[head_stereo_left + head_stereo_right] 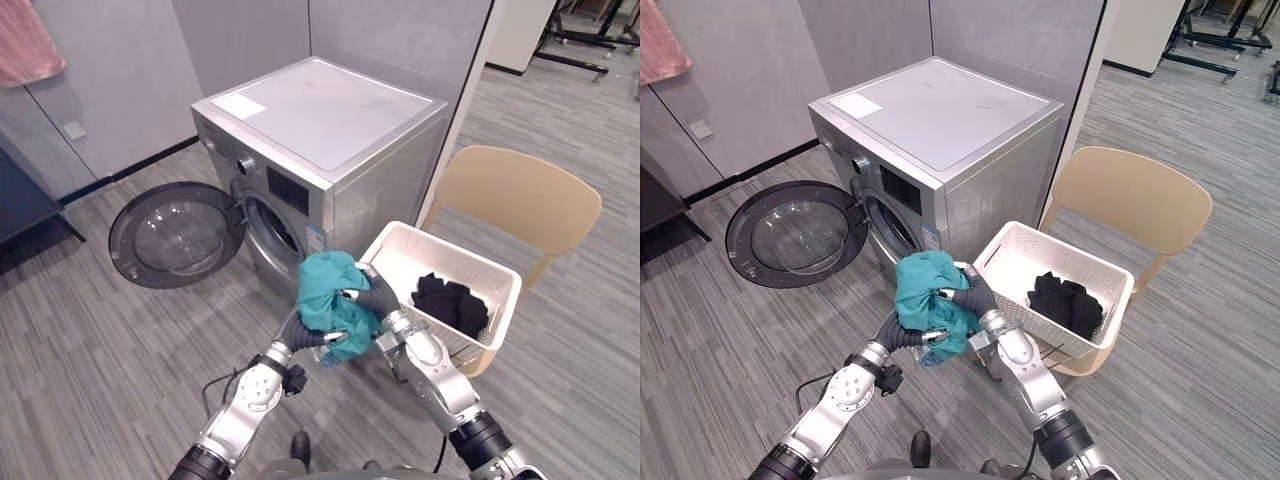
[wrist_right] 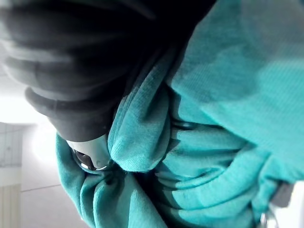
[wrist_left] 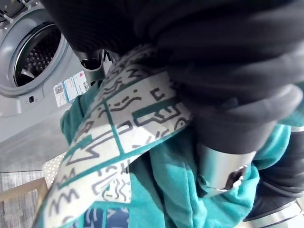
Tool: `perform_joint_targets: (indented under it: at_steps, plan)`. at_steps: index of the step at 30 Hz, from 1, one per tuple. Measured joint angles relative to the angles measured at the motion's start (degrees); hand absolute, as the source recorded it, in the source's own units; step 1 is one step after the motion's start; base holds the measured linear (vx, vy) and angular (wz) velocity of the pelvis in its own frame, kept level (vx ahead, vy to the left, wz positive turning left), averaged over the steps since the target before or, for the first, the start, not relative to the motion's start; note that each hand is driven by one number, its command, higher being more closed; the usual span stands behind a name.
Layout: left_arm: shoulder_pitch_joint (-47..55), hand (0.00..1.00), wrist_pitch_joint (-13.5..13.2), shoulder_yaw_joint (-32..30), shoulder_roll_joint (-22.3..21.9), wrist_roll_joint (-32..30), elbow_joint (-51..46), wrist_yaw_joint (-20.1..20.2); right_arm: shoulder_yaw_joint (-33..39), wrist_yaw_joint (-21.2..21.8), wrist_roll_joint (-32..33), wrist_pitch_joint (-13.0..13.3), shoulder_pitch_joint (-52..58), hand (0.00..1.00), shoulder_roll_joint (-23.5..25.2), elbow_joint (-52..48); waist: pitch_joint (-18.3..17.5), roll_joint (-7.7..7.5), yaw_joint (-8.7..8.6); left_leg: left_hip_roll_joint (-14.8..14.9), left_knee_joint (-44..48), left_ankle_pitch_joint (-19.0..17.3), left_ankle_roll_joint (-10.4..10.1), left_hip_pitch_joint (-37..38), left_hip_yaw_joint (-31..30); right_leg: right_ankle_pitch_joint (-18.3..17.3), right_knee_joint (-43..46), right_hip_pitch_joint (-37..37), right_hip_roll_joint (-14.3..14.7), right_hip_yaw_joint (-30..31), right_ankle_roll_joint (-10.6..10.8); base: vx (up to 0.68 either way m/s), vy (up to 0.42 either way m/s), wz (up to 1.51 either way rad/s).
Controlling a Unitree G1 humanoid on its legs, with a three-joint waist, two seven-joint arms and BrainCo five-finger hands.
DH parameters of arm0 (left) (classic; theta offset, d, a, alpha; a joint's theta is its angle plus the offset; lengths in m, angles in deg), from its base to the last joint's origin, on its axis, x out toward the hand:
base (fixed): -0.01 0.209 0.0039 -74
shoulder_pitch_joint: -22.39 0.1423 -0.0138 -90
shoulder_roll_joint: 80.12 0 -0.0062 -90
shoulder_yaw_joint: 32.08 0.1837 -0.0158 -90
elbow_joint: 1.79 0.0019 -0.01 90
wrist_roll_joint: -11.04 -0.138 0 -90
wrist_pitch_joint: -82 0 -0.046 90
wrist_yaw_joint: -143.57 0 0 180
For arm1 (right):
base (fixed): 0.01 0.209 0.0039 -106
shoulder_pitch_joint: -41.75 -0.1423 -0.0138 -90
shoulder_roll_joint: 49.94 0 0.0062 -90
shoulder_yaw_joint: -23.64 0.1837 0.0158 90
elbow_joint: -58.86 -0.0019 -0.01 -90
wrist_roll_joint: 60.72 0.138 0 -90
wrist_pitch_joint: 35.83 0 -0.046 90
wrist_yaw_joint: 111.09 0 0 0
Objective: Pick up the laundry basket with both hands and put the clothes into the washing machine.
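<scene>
Loading step: my left hand (image 1: 308, 336) and right hand (image 1: 375, 298) clamp the crumpled teal garment (image 1: 326, 283); next I carry it far-left into the silver washing machine (image 1: 330, 115).

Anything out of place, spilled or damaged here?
Nothing spilled or damaged. One departure: the white basket rests on the tan chair with a black garment inside, while the left hand and right hand clutch a teal garment before the washing machine, its door wide open.
</scene>
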Motion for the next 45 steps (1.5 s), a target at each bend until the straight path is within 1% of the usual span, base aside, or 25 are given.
perform_joint_targets:
  at_steps: [2,6,10,13,14,15,17,22,23,25,26,29,31,33,34,36,37,38,39,40,41,42,43,44,45]
  plan:
    - [-0.16,1.00,-0.01,0.31,-0.07,-0.03,0.66,-0.54,-0.35,0.03,0.31,0.00,0.00,0.00,-0.44,0.00,-1.01,-0.04,-0.02,0.11,0.01,0.01,-0.01,-0.63,0.10,0.23,-0.01,-0.56,0.19,0.16,-0.34,0.05,-0.030,-0.05]
    - [-0.26,1.00,-0.01,0.35,-0.52,-0.44,0.88,-1.33,-0.34,0.02,0.41,0.00,0.00,0.00,-0.44,0.00,-1.04,-0.04,0.00,0.34,0.02,0.05,-0.07,-0.47,0.09,0.29,-0.03,-0.57,0.63,1.36,-0.45,0.04,-0.024,-0.06]
    - [0.75,1.00,-0.03,-1.70,-2.21,-0.48,0.99,-1.56,0.91,-0.04,-0.14,0.00,0.20,0.00,-0.19,-0.02,-1.04,-0.04,0.02,0.48,0.02,0.05,-0.07,-0.23,0.04,0.29,-0.05,-0.34,0.79,1.44,-0.45,0.00,-0.006,-0.01]
    - [2.92,1.00,-0.02,-5.80,-5.41,0.56,0.76,-1.65,3.53,-0.07,-1.73,0.03,2.69,0.00,0.88,-2.63,-1.04,-0.04,0.05,0.54,0.01,0.02,-0.07,0.39,-0.01,0.24,-0.17,0.31,0.84,1.48,-0.39,0.00,0.000,0.00]
    - [4.06,1.00,0.01,-8.74,-6.81,1.64,0.45,-2.09,4.79,-0.09,-3.14,0.04,4.24,0.00,1.91,-4.56,-1.05,-0.05,0.12,0.50,0.01,0.00,-0.07,0.56,-0.06,0.23,-0.68,0.69,0.90,1.45,-0.35,0.00,0.000,0.00]
    - [4.49,1.00,0.01,-10.17,-7.41,2.22,0.27,-2.29,5.47,-0.21,-4.17,0.10,4.67,0.00,2.43,-5.20,-1.05,-0.05,0.07,0.52,0.01,0.00,-0.07,0.55,-0.09,0.22,-0.96,0.74,0.95,1.45,-0.32,0.00,0.000,0.00]
    - [5.63,1.00,0.45,-15.11,-9.16,4.49,-0.34,-2.69,10.05,-1.16,-6.58,0.32,6.15,0.00,4.10,-7.18,-1.09,-0.11,0.09,0.56,0.01,-0.01,-0.06,0.57,-0.17,-0.08,-1.12,0.82,0.98,1.38,0.18,0.00,0.000,0.00]
    - [8.25,1.00,0.88,-22.73,-11.31,9.18,-2.00,-4.36,19.99,-3.86,-9.16,0.62,8.67,0.00,5.31,-8.13,-1.38,-0.58,0.18,0.32,0.00,-0.01,-0.08,0.51,-0.64,0.02,-1.95,1.40,0.91,0.81,0.34,0.02,0.001,0.05]
    - [8.58,1.00,0.92,-23.44,-11.57,9.77,-2.20,-4.78,20.97,-4.03,-9.41,0.68,9.09,0.00,5.30,-8.28,-1.41,-0.63,0.13,0.27,-0.01,-0.01,-0.08,0.45,-0.73,0.02,-1.96,1.40,0.88,0.71,0.34,0.05,0.002,0.08]
    - [9.35,1.00,1.23,-25.96,-12.31,11.76,-3.16,-4.92,24.84,-5.23,-11.46,1.13,10.57,0.00,5.38,-8.53,-1.45,-0.71,0.16,0.12,-0.01,-0.01,-0.08,0.22,-0.98,0.28,-1.97,1.42,0.79,0.39,-0.03,0.05,0.002,0.08]
    - [9.36,1.00,1.24,-26.80,-12.55,12.08,-3.16,-4.92,25.69,-5.50,-11.63,1.14,10.96,0.00,5.33,-8.53,-1.45,-0.71,0.14,0.06,-0.01,-0.01,-0.08,0.17,-1.19,0.28,-1.98,1.46,0.75,0.20,-0.03,0.04,0.001,0.13]
    - [10.15,1.00,1.25,-30.13,-13.46,13.81,-3.15,-4.89,29.79,-6.84,-15.29,1.17,13.24,0.00,5.14,-8.43,-1.45,-0.71,0.15,-0.05,-0.01,-0.01,-0.08,-0.17,-1.65,0.28,-2.23,1.45,0.70,-0.17,-0.03,0.02,0.000,0.06]
    - [11.45,1.00,1.27,-31.82,-13.59,14.85,-3.00,-4.81,30.64,-7.37,-17.05,1.23,14.66,0.00,4.40,-7.32,-1.44,-0.72,0.10,-0.07,-0.01,-0.01,-0.07,-0.35,-1.84,0.28,-2.41,1.45,0.71,-0.31,-0.03,0.01,-0.003,0.05]
    - [12.82,1.00,1.73,-33.64,-13.59,15.35,-2.30,-4.68,31.78,-7.34,-20.51,1.08,16.80,0.00,3.17,-3.50,-1.38,-0.78,0.14,-0.14,-0.01,-0.01,-0.08,-0.92,-2.74,0.21,-2.53,1.36,0.72,-1.14,0.07,-0.02,-0.011,0.21]
    - [13.04,1.00,1.73,-34.42,-13.56,15.35,-1.11,-4.64,32.06,-7.34,-21.65,0.95,17.78,0.00,2.75,-1.46,-1.22,-0.81,0.21,-0.24,0.14,0.01,-0.08,-1.91,-3.57,-0.12,-2.49,1.23,0.66,-1.98,0.61,-0.05,-0.020,0.47]
    - [13.41,1.00,1.95,-35.87,-13.44,15.35,2.21,-4.54,32.29,-7.44,-23.97,0.37,18.54,0.00,2.31,3.45,-0.74,-1.10,0.26,-0.65,1.71,0.00,-0.10,-4.04,-5.83,-0.45,-2.31,0.82,0.36,-4.48,0.97,-0.05,-0.015,0.64]
    - [13.44,1.00,2.26,-36.31,-13.50,15.34,3.72,-4.31,32.44,-7.64,-25.42,0.00,18.93,0.00,2.05,5.85,-0.21,-1.33,0.46,-1.08,2.87,0.01,-0.14,-6.04,-7.05,-1.14,-1.72,0.00,-0.14,-6.76,1.27,-0.05,-0.011,0.92]
    - [13.74,1.00,2.66,-36.44,-13.50,15.31,4.35,-3.65,32.47,-7.83,-27.23,-0.04,19.45,0.00,1.84,7.37,0.32,-1.43,0.79,-1.54,3.96,-0.22,0.18,-8.20,-7.99,-1.83,-1.03,-1.11,-0.82,-9.33,0.92,-0.06,-0.008,0.96]
    - [13.76,1.00,2.85,-36.45,-13.49,15.29,5.07,-3.44,32.54,-8.16,-27.90,-0.09,19.76,0.00,1.89,8.05,0.57,-1.50,1.28,-1.60,4.52,-0.81,1.08,-9.29,-7.24,-1.99,-0.71,-1.53,-1.23,-10.87,0.68,-0.03,0.027,1.11]
    - [13.35,1.00,3.20,-36.57,-13.52,15.30,6.95,-3.41,32.45,-8.94,-29.45,-0.25,19.83,0.00,2.03,10.22,1.38,-2.08,1.63,-1.32,6.30,-2.01,2.86,-10.69,-2.42,-2.10,-0.60,-1.79,-2.46,-13.55,0.38,0.03,0.062,1.25]
    - [13.24,1.00,3.50,-36.66,-13.60,15.29,8.77,-3.46,32.17,-9.26,-30.15,-0.30,19.70,0.00,1.97,12.14,2.31,-2.53,1.65,-1.07,8.63,-2.87,3.97,-11.93,4.13,-2.50,-0.02,-1.71,-3.94,-16.10,0.68,0.05,0.060,1.25]
    - [13.41,1.00,3.72,-36.66,-13.60,15.27,9.47,-3.48,31.87,-9.69,-30.96,-0.30,19.42,0.00,1.91,13.46,2.81,-2.65,1.74,-0.83,9.11,-3.03,3.76,-11.96,7.66,-3.03,0.71,-1.70,-4.65,-17.00,1.05,0.14,0.086,1.09]
    - [14.31,1.00,4.21,-36.78,-13.63,15.25,10.50,-3.52,31.38,-10.11,-31.84,-0.46,18.53,0.00,1.96,16.46,2.94,-2.44,1.98,-0.17,9.41,-3.10,3.82,-11.16,13.17,-3.95,2.06,-1.81,-5.62,-18.56,1.75,0.16,0.079,0.71]
    - [14.65,1.00,4.36,-36.86,-13.62,15.22,11.07,-3.57,30.88,-10.19,-32.36,-0.60,18.04,0.00,1.97,17.70,3.07,-2.30,1.94,-0.02,8.68,-3.34,3.48,-10.29,14.33,-4.45,2.96,-1.82,-6.12,-19.34,2.23,0.25,0.110,0.70]
    - [14.65,1.00,4.42,-37.18,-13.43,15.15,12.81,-3.60,30.57,-10.18,-33.58,-1.12,17.20,0.00,2.76,19.66,3.41,-2.48,2.27,-0.85,8.04,-2.91,3.17,-9.79,13.57,-4.51,3.98,-1.81,-6.98,-19.48,2.45,0.20,0.097,0.38]
